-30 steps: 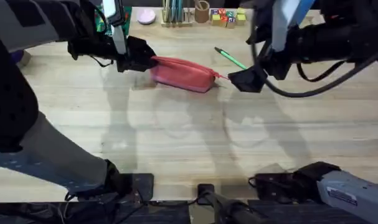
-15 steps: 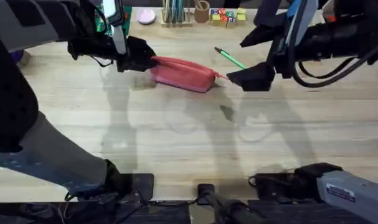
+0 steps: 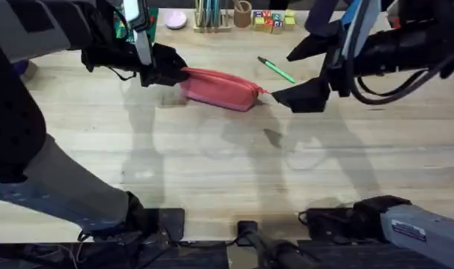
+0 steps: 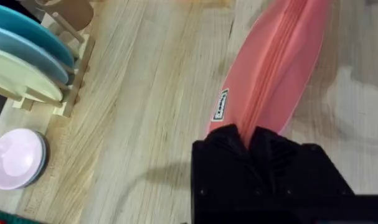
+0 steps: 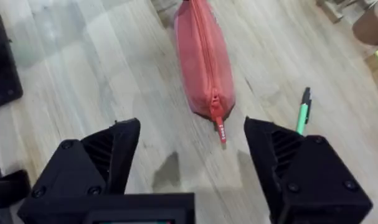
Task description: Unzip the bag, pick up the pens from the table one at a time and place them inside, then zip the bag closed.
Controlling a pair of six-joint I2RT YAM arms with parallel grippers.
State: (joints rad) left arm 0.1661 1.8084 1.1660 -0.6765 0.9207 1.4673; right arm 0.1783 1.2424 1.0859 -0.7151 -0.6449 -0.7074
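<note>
The bag (image 3: pixel 221 89) lies lengthwise on the surface (image 3: pixel 227 164), its zipper closed along the whole seam and the small pull tab (image 5: pixel 221 130) lying free at the end nearest the right arm. The left gripper (image 4: pixel 252 142) is clenched on the opposite end of the pouch, pinning it in place. The right gripper (image 5: pixel 192 155) hovers just short of the tab with its jaws spread wide; over the last second it has drawn back a little from the tab end and risen slightly, then settled, so the tab is not yet caught. One green pen (image 3: pixel 277 70) rests on the surface just beyond the bag (no other pen can be made out). Judged from this, unzipping has not begun, and the right arm appears to be lining up for a fresh approach to the tab.
</note>
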